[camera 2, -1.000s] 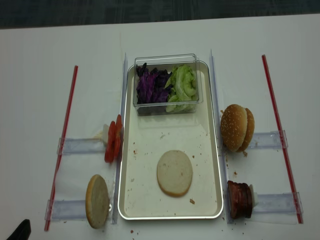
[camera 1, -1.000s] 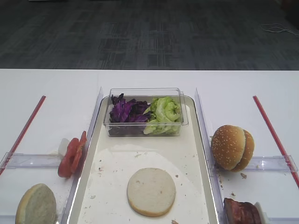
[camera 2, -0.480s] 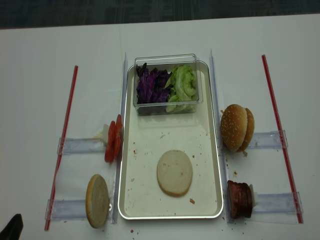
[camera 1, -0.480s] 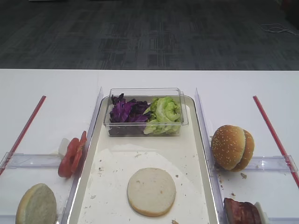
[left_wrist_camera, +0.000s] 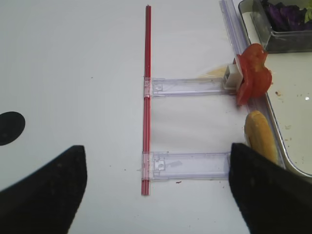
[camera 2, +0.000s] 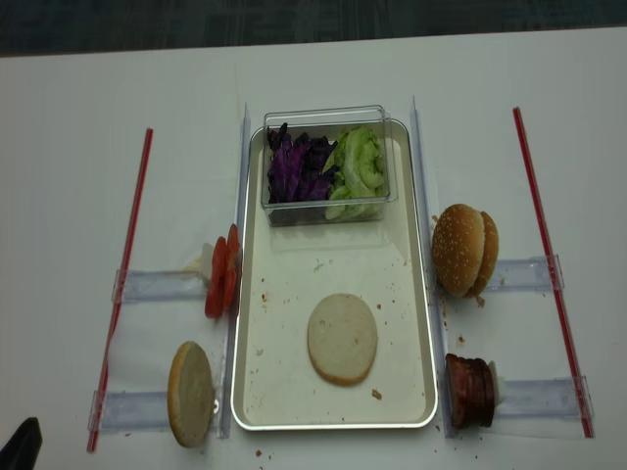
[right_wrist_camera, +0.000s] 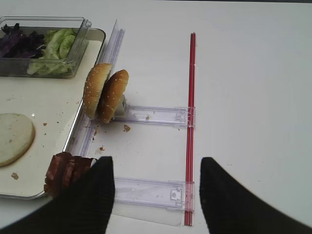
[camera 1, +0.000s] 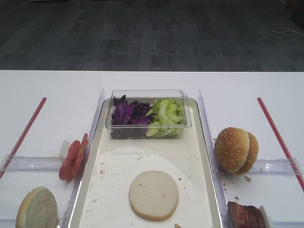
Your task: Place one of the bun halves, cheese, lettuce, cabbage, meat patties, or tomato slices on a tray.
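A flat bun half [camera 1: 154, 195] lies on the tray [camera 1: 142, 152]. Another bun half [camera 2: 190, 394] stands on edge left of the tray, below the tomato slices [camera 2: 221, 276]. Lettuce [camera 1: 165, 116] and cabbage [camera 1: 127, 113] fill the box at the tray's far end. Meat patties [camera 2: 469, 390] stand right of the tray. No cheese shows. My left gripper [left_wrist_camera: 156, 195] hangs open over the bare table left of the bun half [left_wrist_camera: 261, 139]. My right gripper [right_wrist_camera: 156, 195] is open beside the meat patties [right_wrist_camera: 66, 170], holding nothing.
A clear plastic box [camera 1: 147, 95] sits on the tray. Two sesame buns [camera 1: 236, 149] lean together right of the tray. Red strips [camera 2: 122, 284] [camera 2: 549, 264] and clear plastic holders [left_wrist_camera: 187, 165] lie on both sides.
The dark tip of my left gripper has drawn back toward the bottom left corner of the top-down view. The food has not moved.
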Controlling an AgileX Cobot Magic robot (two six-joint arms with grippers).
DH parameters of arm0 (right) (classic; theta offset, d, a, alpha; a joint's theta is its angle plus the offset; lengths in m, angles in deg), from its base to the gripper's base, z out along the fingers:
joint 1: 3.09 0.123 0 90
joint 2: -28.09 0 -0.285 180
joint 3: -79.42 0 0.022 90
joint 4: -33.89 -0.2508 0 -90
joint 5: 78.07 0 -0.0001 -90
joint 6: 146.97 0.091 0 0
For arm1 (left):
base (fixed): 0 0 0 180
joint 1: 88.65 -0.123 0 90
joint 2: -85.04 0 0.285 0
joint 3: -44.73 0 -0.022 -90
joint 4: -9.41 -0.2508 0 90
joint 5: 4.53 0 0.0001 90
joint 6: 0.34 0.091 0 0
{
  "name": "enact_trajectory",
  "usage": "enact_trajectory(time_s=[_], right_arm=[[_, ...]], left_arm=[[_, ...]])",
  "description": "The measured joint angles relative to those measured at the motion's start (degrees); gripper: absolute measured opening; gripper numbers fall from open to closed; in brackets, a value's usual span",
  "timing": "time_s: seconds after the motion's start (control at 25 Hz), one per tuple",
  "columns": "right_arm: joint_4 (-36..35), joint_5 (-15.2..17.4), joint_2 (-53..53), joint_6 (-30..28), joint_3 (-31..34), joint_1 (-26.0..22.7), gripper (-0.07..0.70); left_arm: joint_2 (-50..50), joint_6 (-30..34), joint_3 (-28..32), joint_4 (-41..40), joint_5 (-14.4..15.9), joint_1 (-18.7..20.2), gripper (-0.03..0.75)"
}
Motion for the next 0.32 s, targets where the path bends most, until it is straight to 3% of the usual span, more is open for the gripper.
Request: enact_trajectory(time_s=[0.32], right_arm=[[0.0,0.0,0.0,0.0,0.0,0.0,0.405]], left_arm=[[0.0,0.0,0.0,0.0,0.0,0.0,0.559]])
